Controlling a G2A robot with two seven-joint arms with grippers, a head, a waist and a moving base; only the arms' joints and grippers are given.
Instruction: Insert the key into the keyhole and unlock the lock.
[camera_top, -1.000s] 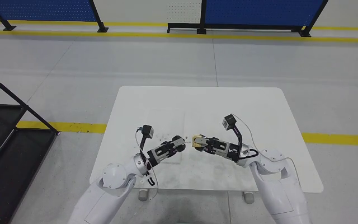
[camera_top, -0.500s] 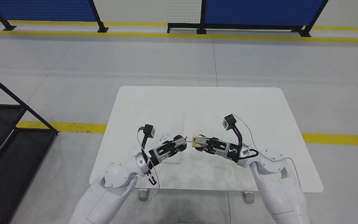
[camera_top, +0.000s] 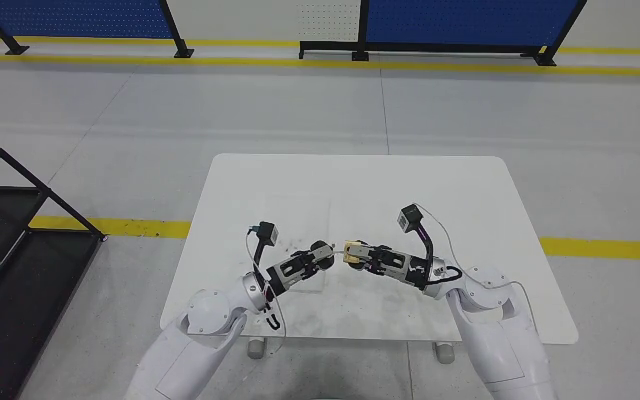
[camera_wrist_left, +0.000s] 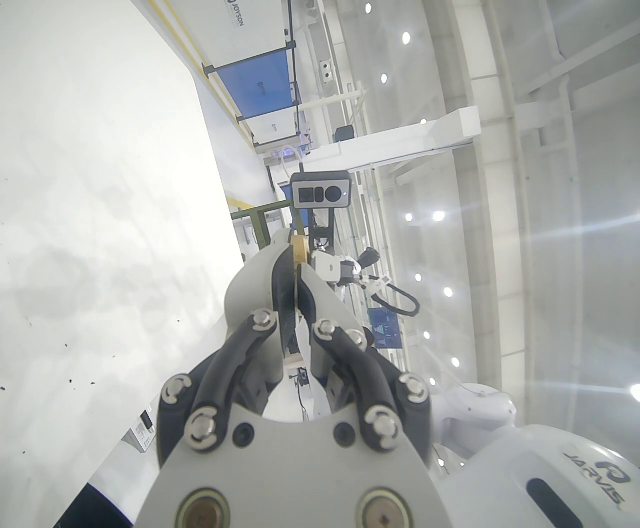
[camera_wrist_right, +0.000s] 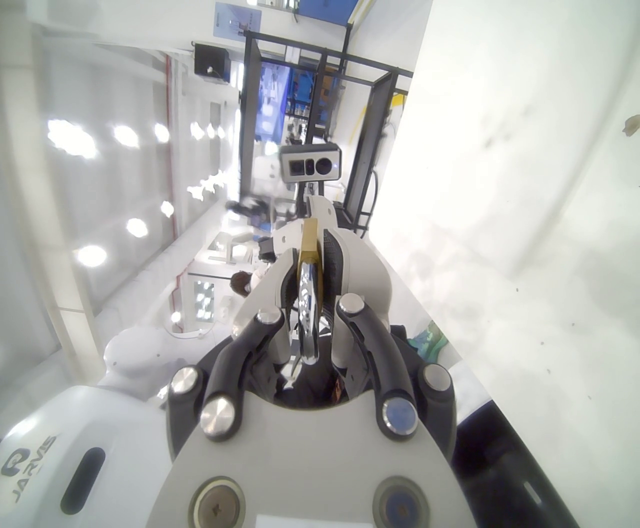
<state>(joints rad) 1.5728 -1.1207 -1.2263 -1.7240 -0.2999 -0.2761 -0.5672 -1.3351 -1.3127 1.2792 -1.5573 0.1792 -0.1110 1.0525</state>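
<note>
My left gripper (camera_top: 323, 251) sits just left of the lock (camera_top: 351, 250), jaws pinched narrow on a thin flat piece that I take to be the key (camera_wrist_left: 293, 356). Its tip is hidden by my own pads, so I cannot tell whether it has met the keyhole. The lock hangs in the air with the table (camera_top: 450, 190) below it. Just right of the lock, my right gripper (camera_wrist_right: 316, 247) clamps its brass body, the shackle pointing back toward that wrist. To do this well, I judge the right should hold the lock rigid while the left lines the key up with the keyhole. It should then push straight in and twist only once fully seated.
</note>
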